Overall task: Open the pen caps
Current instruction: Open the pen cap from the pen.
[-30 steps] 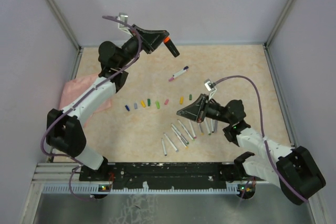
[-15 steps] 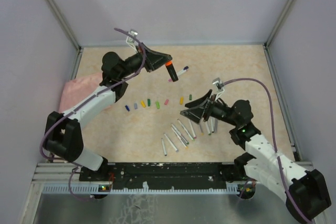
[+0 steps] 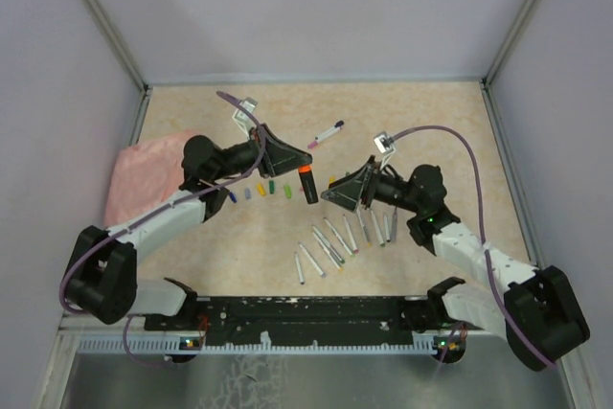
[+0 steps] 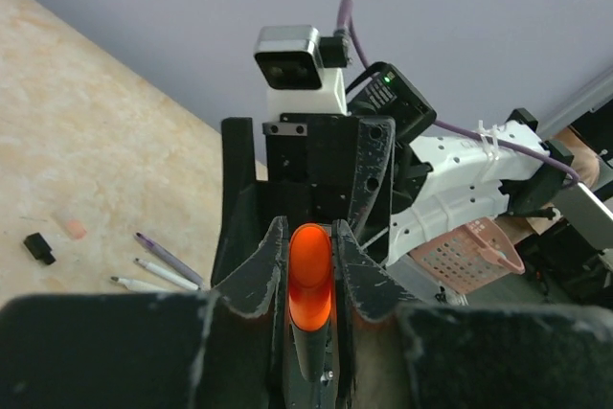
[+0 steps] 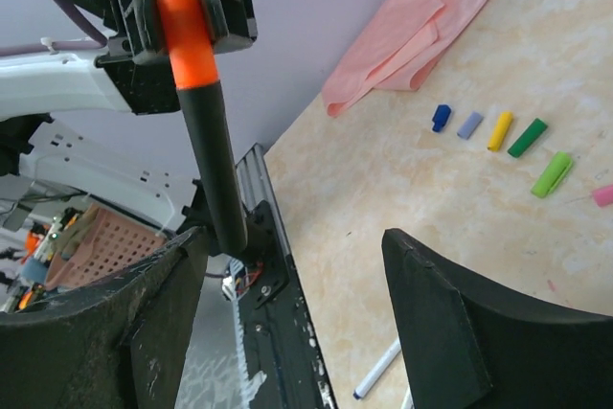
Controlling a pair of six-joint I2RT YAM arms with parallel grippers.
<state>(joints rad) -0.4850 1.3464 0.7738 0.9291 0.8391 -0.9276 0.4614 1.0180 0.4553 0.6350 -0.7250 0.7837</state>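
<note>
My left gripper is shut on the thick dark highlighter. Its orange band sits between the fingertips, and the dark barrel hangs down toward my right gripper. My right gripper is open with its jaws wide apart. The barrel's lower end lies just above its left finger; I cannot tell if they touch. Loose pen caps lie in a row on the table: blue, grey, yellow, green, light green. Several slim uncapped pens lie under the right arm.
A pink cloth is bunched at the table's left edge. One capped pen lies alone toward the back. A black cap and a pink cap rest beside the pens. The black base rail runs along the near edge.
The left arm swung the highlighter down from the back toward the middle, close to the right gripper. The right gripper went from shut to open and shifted slightly back.
</note>
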